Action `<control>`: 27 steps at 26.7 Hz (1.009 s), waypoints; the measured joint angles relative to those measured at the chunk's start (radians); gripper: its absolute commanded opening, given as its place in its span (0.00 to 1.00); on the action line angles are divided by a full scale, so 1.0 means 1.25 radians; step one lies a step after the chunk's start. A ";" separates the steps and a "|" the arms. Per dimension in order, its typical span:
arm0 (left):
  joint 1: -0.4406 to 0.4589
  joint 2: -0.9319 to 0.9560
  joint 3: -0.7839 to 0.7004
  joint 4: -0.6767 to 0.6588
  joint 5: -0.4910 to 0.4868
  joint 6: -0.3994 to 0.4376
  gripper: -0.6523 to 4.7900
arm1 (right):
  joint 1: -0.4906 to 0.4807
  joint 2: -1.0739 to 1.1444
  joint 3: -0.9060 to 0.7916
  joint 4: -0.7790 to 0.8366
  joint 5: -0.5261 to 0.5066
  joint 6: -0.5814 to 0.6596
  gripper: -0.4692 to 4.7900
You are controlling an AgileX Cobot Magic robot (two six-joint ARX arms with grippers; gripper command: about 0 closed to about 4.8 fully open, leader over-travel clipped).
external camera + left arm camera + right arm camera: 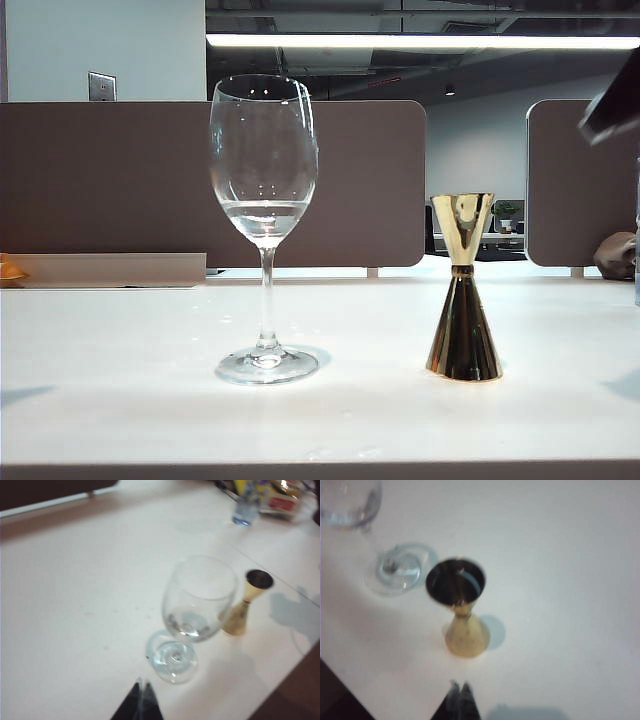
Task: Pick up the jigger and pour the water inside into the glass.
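Water (264,211) in glass (264,160); right gripper near jigger (463,290).

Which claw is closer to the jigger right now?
Right. The right claw hangs shut above the table just short of the jigger; the left claw is by the glass, with the glass between it and the jigger.

A bright ceiling strip light (420,41) lights the white desk (120,380) evenly, throwing soft shadows beside the glass (264,200) and glare on the polished jigger (463,290), while both wrist views are motion-blurred, the closed tool tips smeared and out of focus.
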 measured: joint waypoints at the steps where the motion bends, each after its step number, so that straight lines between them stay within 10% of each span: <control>1: -0.013 0.001 -0.001 -0.004 -0.005 0.001 0.11 | 0.018 0.011 -0.003 -0.005 0.019 -0.004 0.07; 12: -0.046 0.004 -0.005 -0.022 -0.087 0.001 0.11 | 0.090 0.032 -0.107 0.093 0.043 0.001 0.16; 27: -0.046 0.003 -0.005 -0.023 -0.092 0.001 0.11 | 0.090 0.115 -0.158 0.291 0.041 0.005 0.62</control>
